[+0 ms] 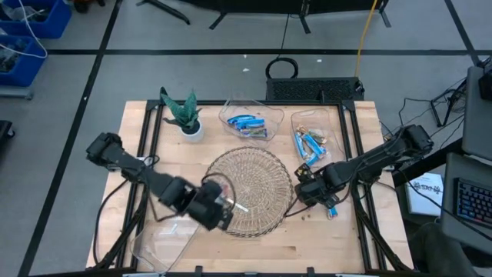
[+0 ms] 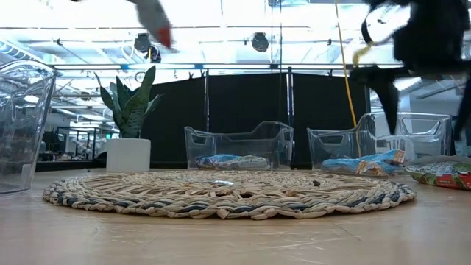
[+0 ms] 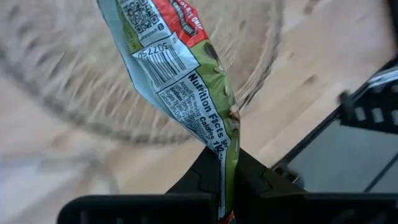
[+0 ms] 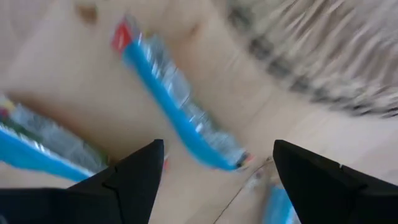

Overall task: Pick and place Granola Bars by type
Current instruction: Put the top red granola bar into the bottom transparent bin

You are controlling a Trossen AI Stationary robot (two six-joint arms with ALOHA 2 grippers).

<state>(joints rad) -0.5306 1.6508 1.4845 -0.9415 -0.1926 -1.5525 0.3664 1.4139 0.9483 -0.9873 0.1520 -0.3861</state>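
My left gripper (image 1: 223,211) hovers over the near left rim of the round woven mat (image 1: 250,188), shut on a green granola bar (image 3: 180,68) with a red end and a nutrition label. My right gripper (image 1: 317,191) stands open just off the mat's right edge, pointing down. A blue granola bar (image 4: 180,106) lies flat on the table ahead of its spread fingers, which touch nothing. More bars (image 4: 37,143) lie beside it on the wood. My left gripper pinches one end of the green bar's wrapper (image 3: 229,155) between its two fingers. The fingers come from above, slanting down. The bar sticks out beyond the fingertips, lifted clear over the mat's rim and the table.
Two clear bins stand at the far side, one (image 1: 250,123) with blue bars, one (image 1: 315,138) with mixed bars. A third clear bin (image 1: 165,238) stands near left. A potted plant (image 1: 184,115) is at the far left. A greenish bar (image 2: 441,175) lies at the right.
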